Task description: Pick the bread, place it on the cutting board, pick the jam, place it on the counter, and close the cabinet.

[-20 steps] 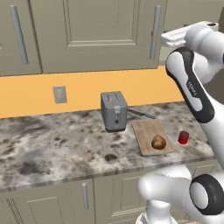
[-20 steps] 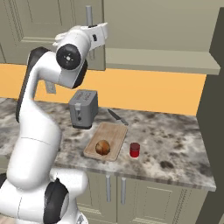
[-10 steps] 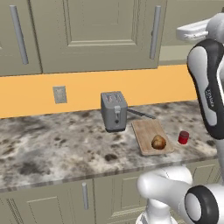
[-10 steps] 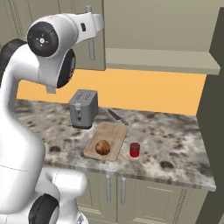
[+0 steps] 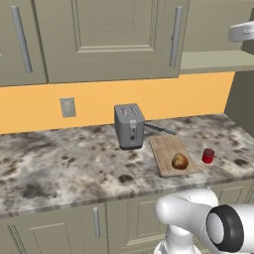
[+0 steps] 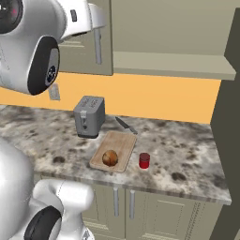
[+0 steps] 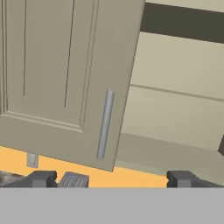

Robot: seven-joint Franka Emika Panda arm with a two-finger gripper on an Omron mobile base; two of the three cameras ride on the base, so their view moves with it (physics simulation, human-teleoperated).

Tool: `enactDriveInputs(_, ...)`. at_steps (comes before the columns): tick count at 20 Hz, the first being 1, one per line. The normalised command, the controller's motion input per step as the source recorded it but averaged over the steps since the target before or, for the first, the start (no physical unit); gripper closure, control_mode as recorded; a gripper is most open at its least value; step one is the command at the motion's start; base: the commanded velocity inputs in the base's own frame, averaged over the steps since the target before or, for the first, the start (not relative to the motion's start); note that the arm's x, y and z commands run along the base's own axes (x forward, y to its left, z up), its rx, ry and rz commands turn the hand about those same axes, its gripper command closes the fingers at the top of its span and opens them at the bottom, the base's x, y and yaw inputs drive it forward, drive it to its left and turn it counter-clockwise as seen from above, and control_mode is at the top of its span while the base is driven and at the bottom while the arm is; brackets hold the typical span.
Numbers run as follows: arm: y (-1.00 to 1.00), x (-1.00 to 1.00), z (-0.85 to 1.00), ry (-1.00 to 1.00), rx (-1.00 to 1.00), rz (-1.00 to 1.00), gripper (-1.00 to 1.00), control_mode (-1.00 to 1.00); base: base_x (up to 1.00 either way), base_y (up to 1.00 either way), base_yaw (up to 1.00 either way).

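The brown bread (image 5: 180, 161) (image 6: 110, 157) lies on the near end of the wooden cutting board (image 5: 166, 147) (image 6: 120, 143). The red jam (image 5: 208, 156) (image 6: 144, 160) stands upright on the marble counter (image 5: 59, 163) (image 6: 187, 154), just right of the board. High above them my gripper (image 7: 111, 179) is open and holds nothing. It faces the olive cabinet, where a panelled door with a bar handle (image 7: 104, 124) stands left of an open compartment with a bare shelf (image 7: 175, 120) (image 5: 218, 60) (image 6: 173, 63). My white hand (image 5: 242, 31) is up beside that compartment.
A grey toaster (image 5: 129, 125) (image 6: 90, 116) stands behind the board, and a knife (image 5: 158, 130) (image 6: 126, 125) lies beside it. A wall socket (image 5: 67, 106) sits on the orange backsplash. A tall dark olive panel (image 6: 229, 117) bounds the counter on the right.
The arm has swung up and to the right, leaving most of the left base view. Bread, jam and board have not moved. The gripper stays open.
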Motion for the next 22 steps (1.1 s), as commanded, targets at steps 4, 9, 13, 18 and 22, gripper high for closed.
enactDriveInputs(4, -0.30, -0.81, 0.00, 0.04, -0.02, 0.00, -1.00, -1.00, 0.00, 0.00, 0.00)
enactDriveInputs(9, -0.22, -0.50, -0.01, 0.00, -0.02, 0.02, -1.00, -1.00, 0.00, 0.00, 0.00)
enactDriveInputs(13, -0.11, -0.34, -0.06, -0.06, -0.04, 0.02, -1.00, -1.00, 0.00, 0.00, 0.00)
enactDriveInputs(18, -0.15, -0.37, 0.00, -0.16, -0.04, 0.00, -1.00, -1.00, 0.00, 0.00, 0.00)
enactDriveInputs(22, -0.24, -0.48, -0.01, -0.12, -0.01, 0.00, -1.00, -1.00, 0.00, 0.00, 0.00)
